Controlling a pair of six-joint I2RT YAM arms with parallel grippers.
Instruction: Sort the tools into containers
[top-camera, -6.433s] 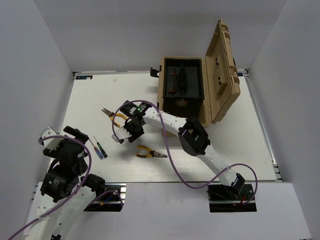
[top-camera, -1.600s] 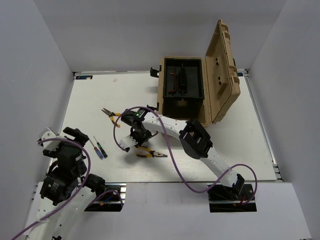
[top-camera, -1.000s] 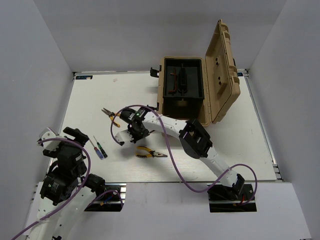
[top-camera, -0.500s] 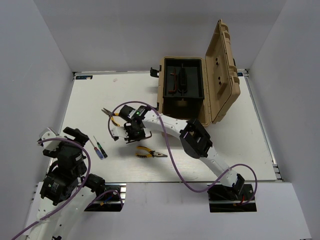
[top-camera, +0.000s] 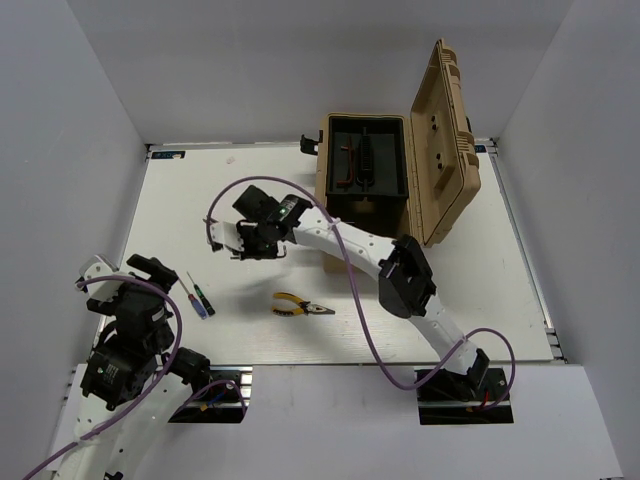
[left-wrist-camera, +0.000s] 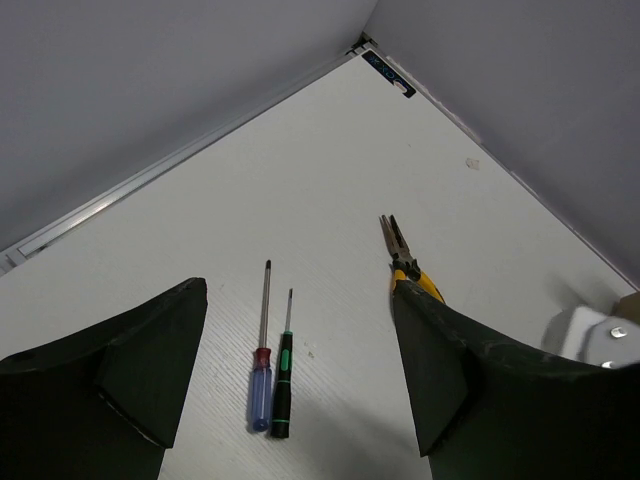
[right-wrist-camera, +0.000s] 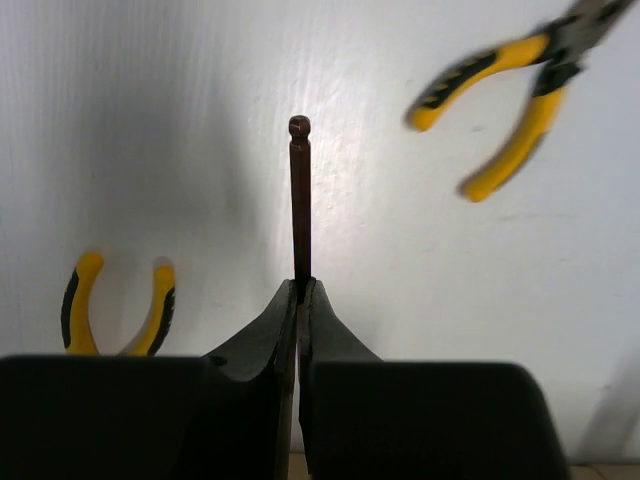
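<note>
The right arm reaches across the white bench (top-camera: 480, 300) to its left-hand middle. There the right gripper (right-wrist-camera: 300, 286) has its fingers pressed fully together on a thin dark hex key (right-wrist-camera: 299, 200). The key's long shaft sticks straight out past the fingertips and ends in a small rounded tip, above the bench surface. In the right wrist view the key sits between two pairs of pliers that lie on the bench. One yellow-handled pair (right-wrist-camera: 512, 95) is blurred at the upper right, and the curved yellow-and-black handles of another (right-wrist-camera: 115, 300) show at the lower left. From above, one pair of yellow-handled needle-nose pliers (top-camera: 300, 305) lies alone near the front middle of the bench, apart from the gripper. The left gripper (left-wrist-camera: 298, 295) hangs over the front left of the bench with its fingers spread wide and nothing between them. Below it two thin screwdrivers lie side by side, almost touching. One has a blue handle with a red band (left-wrist-camera: 262, 372) and the other a green and black handle (left-wrist-camera: 283, 385). The large tan ribbed plastic toolbox (top-camera: 322, 185) stands at the back of the bench, right of centre. Its hinged lid (top-camera: 448, 150) is swung up and open, and the black inner tray (top-camera: 365, 165) is exposed.
</note>
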